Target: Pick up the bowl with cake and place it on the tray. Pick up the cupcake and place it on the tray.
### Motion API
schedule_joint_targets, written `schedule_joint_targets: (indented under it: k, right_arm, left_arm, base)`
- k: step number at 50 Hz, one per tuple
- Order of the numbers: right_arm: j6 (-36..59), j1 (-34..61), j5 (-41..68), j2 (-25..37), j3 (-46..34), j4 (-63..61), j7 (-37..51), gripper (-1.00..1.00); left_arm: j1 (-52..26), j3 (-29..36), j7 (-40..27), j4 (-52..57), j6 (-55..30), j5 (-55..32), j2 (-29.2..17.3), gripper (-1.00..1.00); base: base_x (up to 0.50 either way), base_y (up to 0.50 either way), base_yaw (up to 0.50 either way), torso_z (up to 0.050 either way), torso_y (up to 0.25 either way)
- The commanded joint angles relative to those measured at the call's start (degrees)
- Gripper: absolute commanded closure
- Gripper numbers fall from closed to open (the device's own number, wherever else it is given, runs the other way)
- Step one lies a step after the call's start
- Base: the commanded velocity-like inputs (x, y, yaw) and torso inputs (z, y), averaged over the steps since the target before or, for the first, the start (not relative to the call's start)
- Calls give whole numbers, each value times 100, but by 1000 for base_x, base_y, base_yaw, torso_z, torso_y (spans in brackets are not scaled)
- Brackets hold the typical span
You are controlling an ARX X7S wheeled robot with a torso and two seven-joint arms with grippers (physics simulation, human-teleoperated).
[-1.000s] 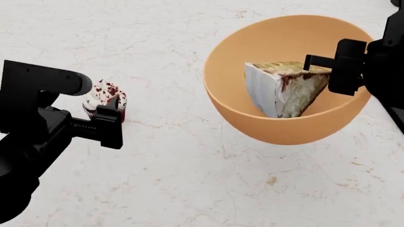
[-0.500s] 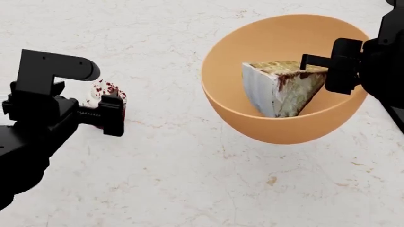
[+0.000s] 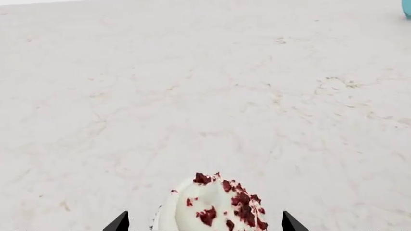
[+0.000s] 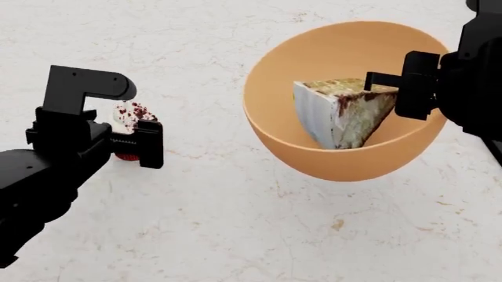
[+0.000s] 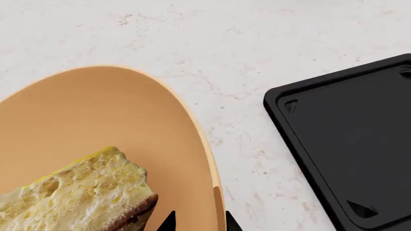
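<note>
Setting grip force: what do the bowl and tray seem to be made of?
The bowl looks like smooth, matte orange-tan plastic or glazed ceramic: uniform colour, thin rim, no grain. The tray looks like matte black plastic or coated metal: flat, no glare, moulded rounded corners. Neither is certain from a render.

One bowl (image 4: 345,147), one cake (image 4: 341,114), one cupcake (image 4: 127,117), one tray (image 5: 353,139)

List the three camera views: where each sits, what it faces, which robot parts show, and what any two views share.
Head view: on the robot's head, looking down at both arms, the left gripper around the cupcake, the right gripper on the bowl holding the cake.
Left wrist view: near the left gripper, fingertips flanking the cupcake.
Right wrist view: near the right gripper, fingertips astride the bowl's rim, facing the cake and tray.
Shared: head and left wrist show the cupcake; head and right wrist show bowl and cake.
</note>
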Motion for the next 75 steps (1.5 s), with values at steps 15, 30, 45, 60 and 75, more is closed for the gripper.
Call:
schedule_joint_targets:
  k: [15,30,45,60,75]
  right_arm:
    - [-31,29,-86,-20,52,-36,-47,100]
    - [-37,34,-61,-15,51,-60,-20,100]
    - [-175,-101,-19,66,122,-264,-17,100]
    - [-270,-87,475,277,403,-246,214,100]
    - [-732,-339,290,228,517,-348,11,100]
  left_arm:
    - [-258,250,515,-1578,612,224,348,-100]
    - [-96,237,432,-826,201,6,205,100]
    - [231,-52,-232,1069,-426,-342,-258,100]
    - [-268,-208,-904,2683,-1787,-915,-427,100]
    - [-128,-93,-822,2547,-1606,-853,-443,100]
  base:
    - [0,0,0,0,0]
    - [0,0,0,0,1]
    - [0,0,0,0,1]
    - [0,0,0,0,1]
    - [-9,-190,0,0,1]
